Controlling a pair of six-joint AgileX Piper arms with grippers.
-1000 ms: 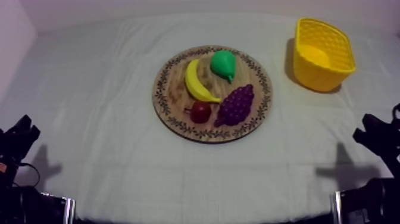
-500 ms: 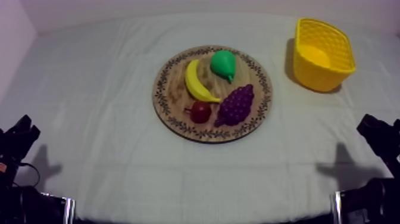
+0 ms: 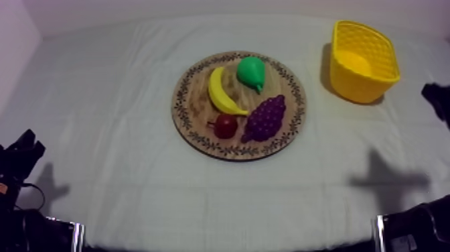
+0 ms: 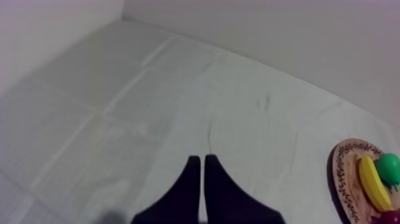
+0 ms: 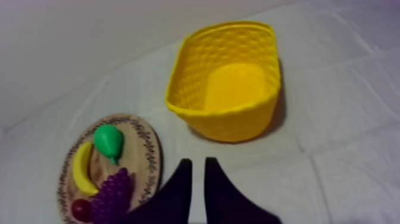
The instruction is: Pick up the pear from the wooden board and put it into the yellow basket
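Worktop (image 3: 120,154) under a grey-white cloth, seen from above at a slant. The cloth is marked by faint fold lines running in a grid and by shallow creases. Two dark shadows are cast on it toward the near edge, one at each side. A pale, plain wall (image 3: 201,8) is seen behind the far edge, and a side wall (image 3: 13,40) meets it at the far left corner.

The round wooden board (image 3: 194,100) with a patterned rim is placed near the middle of the worktop. The pear (image 3: 252,72), green, is laid on the board's far part, just beside the banana (image 3: 223,92). The bunch of grapes (image 3: 266,117) and the small red fruit (image 3: 226,125) are laid on its near part. The yellow basket (image 3: 361,87) is set upright at the far right, apart from the board.

The left gripper (image 4: 202,158) is held over bare cloth, its fingers drawn together. The right gripper (image 5: 198,161) is held over the cloth at the right side, its fingers likewise drawn together, clamped on nothing.
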